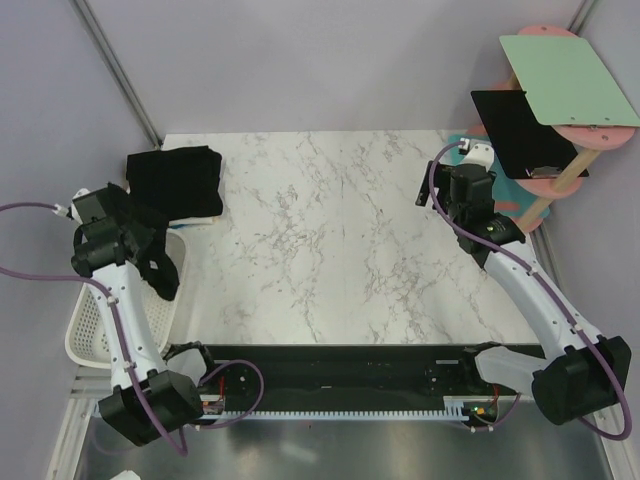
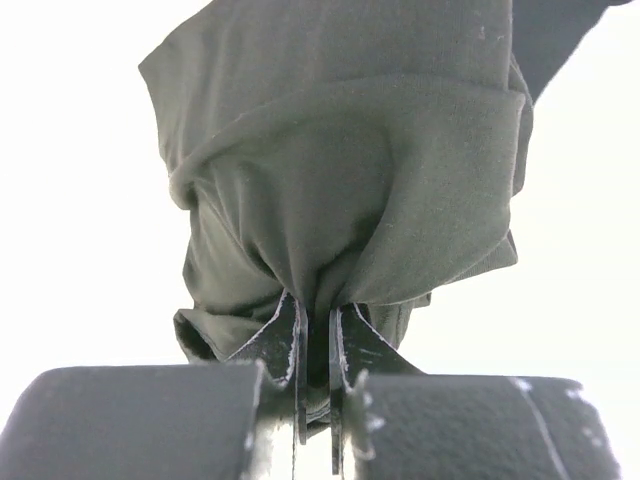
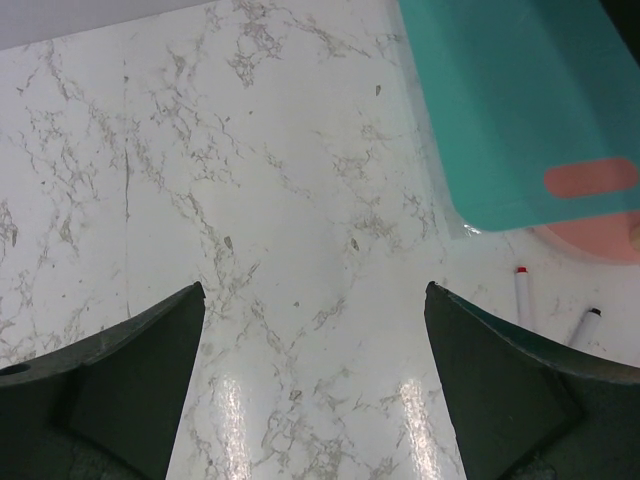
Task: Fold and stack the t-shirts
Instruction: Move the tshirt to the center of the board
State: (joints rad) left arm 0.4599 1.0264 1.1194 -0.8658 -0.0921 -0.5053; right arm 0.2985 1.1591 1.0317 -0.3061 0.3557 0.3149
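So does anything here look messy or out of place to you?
Only the t-shirt pinched in the left hand: it is bunched into a crumpled wad, not flat. Two marker pens also lie loose on the table near the teal mat.

This is looking like a robotics lab: a left arm (image 1: 120, 300) and a right arm (image 1: 530, 290) are sitting bolted to a black rail (image 1: 340, 375) at a marble-print counter (image 1: 330, 250), a purple cable (image 1: 431, 180) is trailing, and bare grey walls (image 1: 320, 60) with a metal strut (image 1: 112, 62) are boxing it in
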